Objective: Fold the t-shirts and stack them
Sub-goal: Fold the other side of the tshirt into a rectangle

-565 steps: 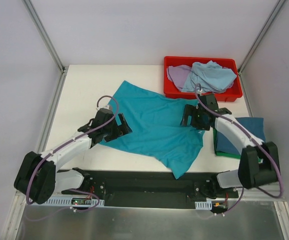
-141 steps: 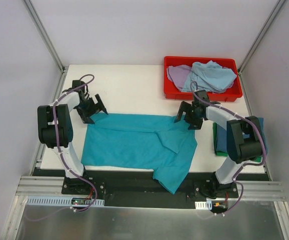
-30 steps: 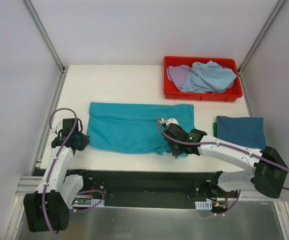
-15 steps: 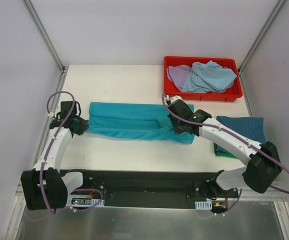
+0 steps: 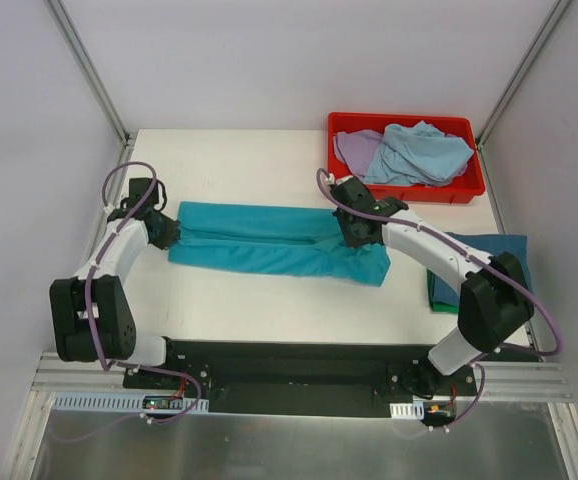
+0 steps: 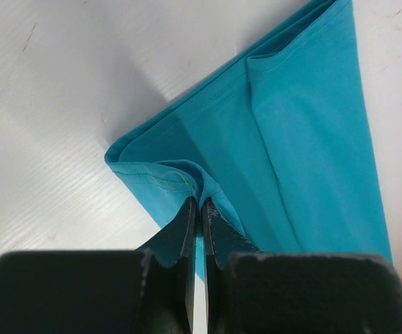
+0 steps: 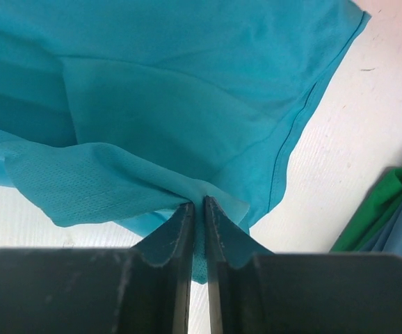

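A teal t-shirt (image 5: 259,248) lies across the middle of the white table (image 5: 249,160), folded into a long narrow band. My left gripper (image 5: 166,233) is shut on its left end; the left wrist view shows a fold of teal cloth (image 6: 305,139) pinched between the fingertips of that gripper (image 6: 201,205). My right gripper (image 5: 354,235) is shut on the cloth near the band's right end. In the right wrist view a ridge of teal fabric (image 7: 173,83) is gathered between that gripper's tips (image 7: 199,204), slightly above the table.
A red bin (image 5: 406,192) at the back right holds a lilac shirt (image 5: 354,148) and a light blue shirt (image 5: 424,150). A folded dark blue shirt (image 5: 447,285) lies on a green one (image 7: 389,202) at the right edge, partly under my right arm.
Both grippers have carried the shirt's near edge away from the arm bases, over the far part. The teal band is narrower and lies farther back on the table.
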`<state>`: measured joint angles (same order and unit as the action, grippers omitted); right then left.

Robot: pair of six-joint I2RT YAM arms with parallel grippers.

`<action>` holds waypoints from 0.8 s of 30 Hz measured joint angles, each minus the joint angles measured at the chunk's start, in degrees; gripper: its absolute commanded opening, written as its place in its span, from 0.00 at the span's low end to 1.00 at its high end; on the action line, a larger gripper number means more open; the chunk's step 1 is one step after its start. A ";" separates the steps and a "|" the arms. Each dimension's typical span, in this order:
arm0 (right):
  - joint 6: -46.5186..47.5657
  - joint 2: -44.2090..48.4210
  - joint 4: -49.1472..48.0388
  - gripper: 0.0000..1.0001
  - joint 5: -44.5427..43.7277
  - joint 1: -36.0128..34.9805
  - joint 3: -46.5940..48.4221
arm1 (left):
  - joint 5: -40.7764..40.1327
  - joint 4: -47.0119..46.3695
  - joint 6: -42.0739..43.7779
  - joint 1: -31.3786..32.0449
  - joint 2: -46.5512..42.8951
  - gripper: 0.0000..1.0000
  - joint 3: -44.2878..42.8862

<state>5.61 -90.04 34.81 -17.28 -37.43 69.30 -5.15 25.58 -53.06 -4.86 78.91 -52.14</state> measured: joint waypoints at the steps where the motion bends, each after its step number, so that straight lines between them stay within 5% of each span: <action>1: 0.22 -0.66 0.00 0.15 -0.04 0.33 0.79 | 0.02 -0.04 0.20 0.02 1.31 0.00 -1.29; 14: 2.10 -8.70 -0.02 0.16 1.55 3.82 5.68 | 2.73 -1.29 5.40 0.42 18.08 0.00 -14.05; 16: 2.12 -10.38 -0.33 0.20 1.66 4.42 6.10 | 3.13 -1.36 6.08 0.46 20.76 0.17 -16.24; 18: 2.27 -12.33 -0.59 0.60 1.38 5.01 7.08 | 3.15 -1.40 6.86 0.76 22.77 0.42 -17.88; 19: 2.21 -13.62 -0.61 0.68 0.85 5.33 8.13 | 3.13 -1.22 7.50 0.79 23.54 0.58 -18.60; 22: 2.93 -18.45 -0.13 0.77 -2.71 6.32 13.79 | 3.13 -0.87 8.94 0.81 24.57 0.92 -20.70; 24: 3.04 -20.33 0.28 0.84 -6.03 6.82 17.40 | 3.13 -0.92 9.60 0.79 24.39 0.99 -21.94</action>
<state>8.64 -110.37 35.09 -23.31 -30.61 86.70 -2.02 24.67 -43.46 -4.08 103.31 -74.08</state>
